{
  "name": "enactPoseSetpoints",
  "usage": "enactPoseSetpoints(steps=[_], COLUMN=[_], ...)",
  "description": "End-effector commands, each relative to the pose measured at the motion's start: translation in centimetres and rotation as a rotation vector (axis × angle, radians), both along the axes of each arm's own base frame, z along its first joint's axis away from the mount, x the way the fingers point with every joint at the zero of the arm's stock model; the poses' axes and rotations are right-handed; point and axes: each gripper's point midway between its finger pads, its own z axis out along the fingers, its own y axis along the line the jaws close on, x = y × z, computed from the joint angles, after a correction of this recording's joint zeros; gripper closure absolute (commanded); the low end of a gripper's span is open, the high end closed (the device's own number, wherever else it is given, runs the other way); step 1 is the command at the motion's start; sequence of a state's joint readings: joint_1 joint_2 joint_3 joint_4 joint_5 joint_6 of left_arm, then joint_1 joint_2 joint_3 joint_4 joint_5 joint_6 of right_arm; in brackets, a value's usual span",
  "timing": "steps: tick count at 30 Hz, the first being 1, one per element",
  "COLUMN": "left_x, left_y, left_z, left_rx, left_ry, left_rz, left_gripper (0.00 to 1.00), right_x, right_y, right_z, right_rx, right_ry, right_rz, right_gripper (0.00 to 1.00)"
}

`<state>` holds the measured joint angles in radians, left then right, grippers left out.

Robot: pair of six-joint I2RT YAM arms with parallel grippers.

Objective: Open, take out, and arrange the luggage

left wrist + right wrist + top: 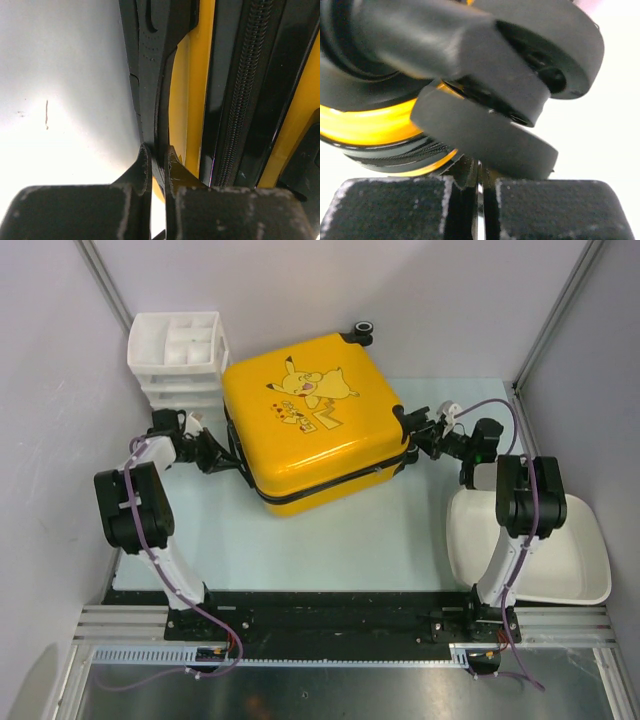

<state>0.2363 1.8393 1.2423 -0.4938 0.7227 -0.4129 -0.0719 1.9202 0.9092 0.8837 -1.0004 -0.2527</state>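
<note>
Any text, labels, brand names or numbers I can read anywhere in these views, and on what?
No readable text in any view.
Small red and dark marks below the cartoon print on the luggage: too small to read, may not be lettering.
Wrist views: no lettering shows.

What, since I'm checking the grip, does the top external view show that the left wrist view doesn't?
Only top external: the whole closed luggage, print up, the drawer unit, the tub, and the right end effector at its right corner. Only left wrist: the left end effector pinched shut on the black side handle, beside the zipper coil. Both: the yellow shell.
</note>
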Motion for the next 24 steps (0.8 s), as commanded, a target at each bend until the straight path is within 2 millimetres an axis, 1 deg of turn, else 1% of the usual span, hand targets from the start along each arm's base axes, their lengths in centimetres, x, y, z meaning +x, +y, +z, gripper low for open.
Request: enactPoseSetpoints(steps=[1,7,8,9,10,11,12,13,16,17,18,19,20,21,22,23,24], left_x=[5.8,7.3,7.3,7.4,7.4,7.3,7.3,7.2,7.0,6.9,6.8,6.6,6.5,6.4,6.2,6.1,6.1], left_y=[5.4,3.9,3.7,3.0,2.8,2.4,1.8,1.5,0.3,0.0,-0.8,-1.2,-1.6,-2.4,-2.7,-3.0,-3.2], left_z=[0.1,0.3,0.4,0.4,0.5,0.4,0.5,0.6,0.9,0.9,1.2,1.1,1.3,1.3,1.2,1.2,1.2], left_rx=[0.234,0.234,0.234,0.234,0.234,0.232,0.227,0.225,0.224,0.226,0.228,0.227,0.232,0.235,0.238,0.237,0.233], left_ry=[-0.199,-0.226,-0.228,-0.234,-0.240,-0.239,-0.245,-0.250,-0.266,-0.271,-0.284,-0.284,-0.297,-0.302,-0.305,-0.304,-0.303], left_rz=[0.052,-0.006,-0.013,-0.032,-0.041,-0.051,-0.070,-0.079,-0.119,-0.128,-0.152,-0.164,-0.182,-0.201,-0.211,-0.217,-0.222], left_gripper=[1.00,1.00,1.00,1.00,1.00,1.00,1.00,1.00,1.00,1.00,1.00,1.00,1.00,1.00,1.00,1.00,1.00], right_x=[5.6,8.0,8.2,8.5,9.0,9.4,9.7,10.4,11.3,12.1,12.5,13.0,14.1,14.6,14.9,15.4,15.8], right_y=[-4.9,-3.5,-3.1,-2.9,-2.1,-1.8,-1.5,-1.0,0.1,0.6,1.0,1.2,1.6,1.8,2.2,2.5,2.8], right_z=[8.1,8.1,8.1,7.8,7.6,7.6,7.1,7.0,6.3,6.7,5.8,5.6,5.2,5.0,4.8,4.1,4.6], right_rx=[0.060,0.176,0.194,0.201,0.210,0.226,0.237,0.250,0.281,0.297,0.326,0.345,0.363,0.379,0.408,0.416,0.424], right_ry=[-0.279,-0.196,-0.176,-0.162,-0.150,-0.129,-0.089,-0.077,0.001,0.015,0.108,0.157,0.218,0.256,0.306,0.332,0.343], right_rz=[-0.158,-0.121,-0.114,-0.115,-0.107,-0.104,-0.104,-0.104,-0.103,-0.106,-0.112,-0.114,-0.122,-0.127,-0.131,-0.135,-0.133], right_gripper=[1.00,1.00,1.00,1.00,1.00,1.00,1.00,1.00,1.00,1.00,1.00,1.00,1.00,1.00,1.00,1.00,1.00])
